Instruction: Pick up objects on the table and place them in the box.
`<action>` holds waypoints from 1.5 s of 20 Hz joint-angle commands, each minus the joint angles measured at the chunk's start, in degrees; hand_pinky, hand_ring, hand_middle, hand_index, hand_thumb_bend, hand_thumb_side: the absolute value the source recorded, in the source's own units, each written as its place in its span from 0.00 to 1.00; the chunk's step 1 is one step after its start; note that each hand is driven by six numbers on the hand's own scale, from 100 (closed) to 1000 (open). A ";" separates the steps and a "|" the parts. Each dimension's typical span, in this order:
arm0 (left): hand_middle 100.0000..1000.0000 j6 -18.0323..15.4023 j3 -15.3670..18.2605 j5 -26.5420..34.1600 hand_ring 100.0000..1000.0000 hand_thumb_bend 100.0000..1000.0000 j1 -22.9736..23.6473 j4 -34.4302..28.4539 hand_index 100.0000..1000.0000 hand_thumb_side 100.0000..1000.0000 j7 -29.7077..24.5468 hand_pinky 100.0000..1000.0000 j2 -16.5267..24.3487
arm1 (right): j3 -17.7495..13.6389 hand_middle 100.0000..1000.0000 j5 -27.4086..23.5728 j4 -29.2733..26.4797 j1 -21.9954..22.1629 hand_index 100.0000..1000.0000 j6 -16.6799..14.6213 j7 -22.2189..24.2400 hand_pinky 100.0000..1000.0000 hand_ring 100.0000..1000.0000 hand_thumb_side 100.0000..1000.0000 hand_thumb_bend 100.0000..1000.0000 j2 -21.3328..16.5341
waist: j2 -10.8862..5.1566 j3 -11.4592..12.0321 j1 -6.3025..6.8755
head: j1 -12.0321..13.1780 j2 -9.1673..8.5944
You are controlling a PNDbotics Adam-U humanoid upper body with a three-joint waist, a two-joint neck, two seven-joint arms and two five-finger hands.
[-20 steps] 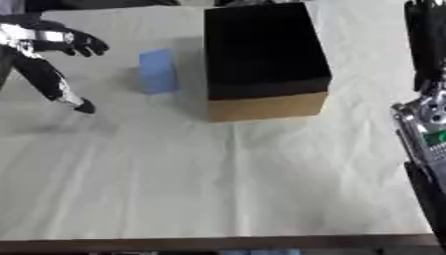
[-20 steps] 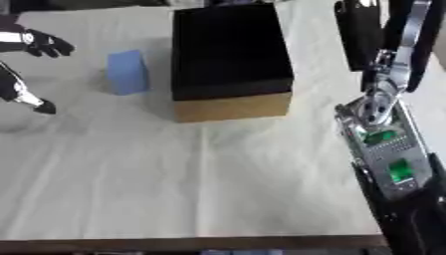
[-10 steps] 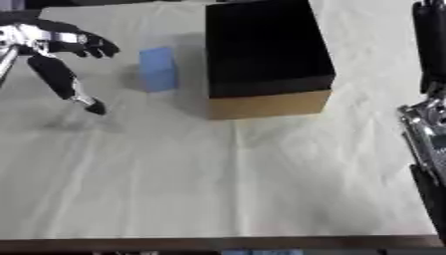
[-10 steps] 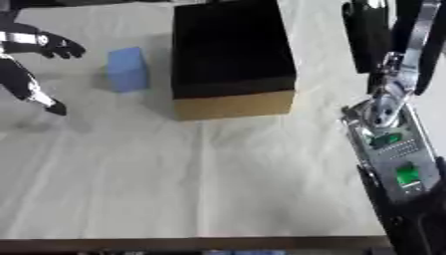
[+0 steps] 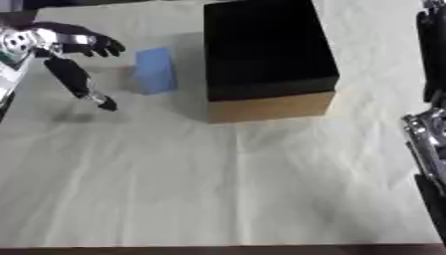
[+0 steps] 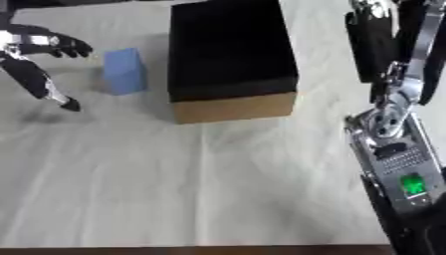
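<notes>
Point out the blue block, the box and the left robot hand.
blue block [image 5: 155, 69]: left eye view, front face.
box [image 5: 272, 106]: left eye view, tan front wall.
left robot hand [image 5: 62, 50]: left eye view, palm.

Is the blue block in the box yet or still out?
Out. The blue block stands on the cloth left of the box, apart from it. The left hand is open beside it, not touching.

I have the box [image 5: 268, 55] standing far of centre on the table [image 5: 218, 189], with the block [image 5: 155, 70] just beside it on its left, apart from it. My left hand [image 5: 62, 50] hangs left of the block, not touching it. My right arm [image 6: 396, 149] runs down the right edge, right of the box.
</notes>
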 commanded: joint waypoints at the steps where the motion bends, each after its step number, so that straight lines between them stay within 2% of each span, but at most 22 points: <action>1: 0.93 -0.11 1.12 0.26 0.98 0.62 -1.70 -0.05 1.00 0.11 0.72 1.00 0.72 | 0.11 0.56 -0.56 -0.91 -0.96 0.81 -0.31 -0.06 0.71 0.65 0.54 0.00 -1.04 | -0.82 -0.12 0.11 | 0.46 -1.09; 7: 0.93 -0.42 1.85 -0.03 0.98 0.62 -2.67 0.51 1.00 0.11 2.06 1.00 -0.05 | 0.34 0.56 -1.08 -0.91 -1.16 0.81 -0.51 -0.34 0.71 0.65 0.55 0.00 -1.24 | 0.01 -0.58 0.51 | 0.73 -1.98; 20: 0.93 -0.63 3.92 -1.67 0.98 0.61 -4.63 3.68 1.00 0.10 5.35 1.00 -1.49 | 0.87 0.55 -2.22 -0.91 -2.42 0.81 -1.26 -0.51 0.71 0.65 0.55 0.00 -1.29 | 2.11 -2.37 1.23 | 2.97 -4.01; 30: 0.93 -1.91 4.35 0.61 0.98 0.57 -5.64 2.88 1.00 0.11 6.23 1.00 -2.14 | 1.38 0.55 -3.24 -0.91 -2.58 0.81 -1.58 -0.49 0.71 0.65 0.56 0.00 -1.31 | 3.38 -2.83 1.81 | 3.41 -4.93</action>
